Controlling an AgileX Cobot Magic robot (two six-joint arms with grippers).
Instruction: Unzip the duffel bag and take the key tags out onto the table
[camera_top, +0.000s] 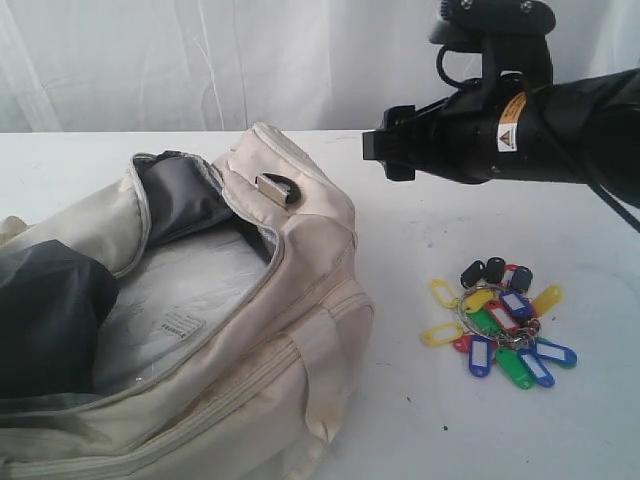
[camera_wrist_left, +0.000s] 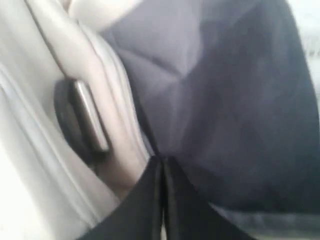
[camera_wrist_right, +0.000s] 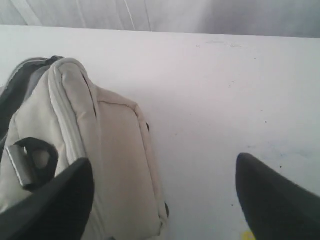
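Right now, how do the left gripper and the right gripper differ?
The left gripper is shut; the right gripper is open wide. The left gripper is moving, clear of the duffel bag; the right gripper hangs over the table beside the bag, empty. Both are black.

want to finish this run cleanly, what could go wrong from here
1. The key tags lie loose on the table near the open right gripper. A low pull-back might catch them and drag them along.
2. The left gripper is shut, clear of the bag. Bringing it back to the bag could snag the fabric and tug the bag toward the key tags.
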